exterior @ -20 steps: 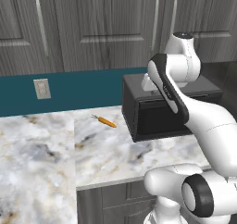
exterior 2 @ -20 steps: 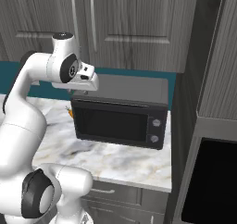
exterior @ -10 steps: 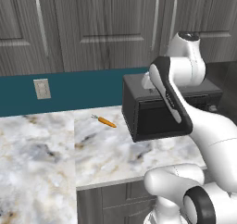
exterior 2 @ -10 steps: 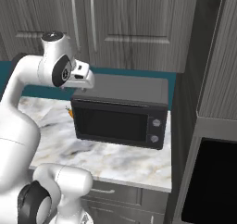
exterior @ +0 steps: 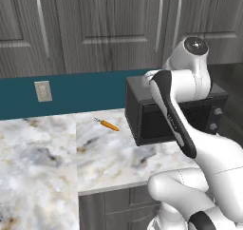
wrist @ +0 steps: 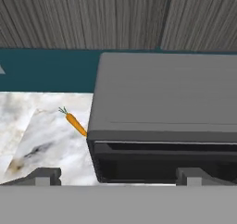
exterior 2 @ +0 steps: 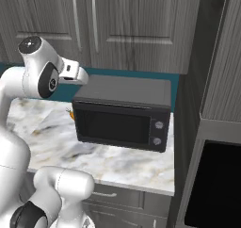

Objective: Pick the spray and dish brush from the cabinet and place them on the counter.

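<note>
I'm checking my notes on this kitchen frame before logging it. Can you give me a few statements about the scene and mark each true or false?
1. The cabinet doors are shut. True.
2. The carrot lies on top of the microwave. False: it lies on the counter, left of the microwave.
3. The gripper is open and holds nothing. True.
4. The microwave door hangs open. False: it is closed.
5. An outlet sits on the teal backsplash. True.
</note>
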### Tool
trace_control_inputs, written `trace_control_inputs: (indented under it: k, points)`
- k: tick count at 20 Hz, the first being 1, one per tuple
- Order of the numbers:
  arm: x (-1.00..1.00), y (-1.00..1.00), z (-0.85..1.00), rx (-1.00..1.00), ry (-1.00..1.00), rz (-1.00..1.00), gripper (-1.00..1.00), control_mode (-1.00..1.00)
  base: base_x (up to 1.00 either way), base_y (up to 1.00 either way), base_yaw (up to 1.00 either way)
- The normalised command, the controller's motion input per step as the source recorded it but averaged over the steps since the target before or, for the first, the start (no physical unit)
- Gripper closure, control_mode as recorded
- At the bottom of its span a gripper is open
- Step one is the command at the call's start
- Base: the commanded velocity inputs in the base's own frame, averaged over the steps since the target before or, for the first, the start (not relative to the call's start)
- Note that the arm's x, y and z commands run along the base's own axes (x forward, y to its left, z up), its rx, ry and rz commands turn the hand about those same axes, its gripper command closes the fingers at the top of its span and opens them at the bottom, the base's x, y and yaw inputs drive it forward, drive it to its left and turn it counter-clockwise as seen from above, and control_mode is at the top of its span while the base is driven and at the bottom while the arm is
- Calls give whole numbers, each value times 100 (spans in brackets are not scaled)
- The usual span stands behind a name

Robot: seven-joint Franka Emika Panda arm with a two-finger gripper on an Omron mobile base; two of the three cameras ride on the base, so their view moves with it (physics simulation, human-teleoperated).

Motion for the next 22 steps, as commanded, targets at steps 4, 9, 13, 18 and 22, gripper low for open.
trace_control_inputs:
  k: [4, 9, 13, 18, 22]
  points:
    - [1, 15, 36, -6, -8, -9, -100, -100, 0, 0, 0]
    - [6, 2, 48, -4, -1, -6, -100, -100, 0, 0, 0]
    - [16, -2, 34, 0, 0, 0, -100, -100, 0, 0, 0]
    - [16, -7, 43, 0, 0, 0, -100, -100, 0, 0, 0]
    - [8, -4, 49, 0, -2, 0, -100, -100, 0, 0, 0]
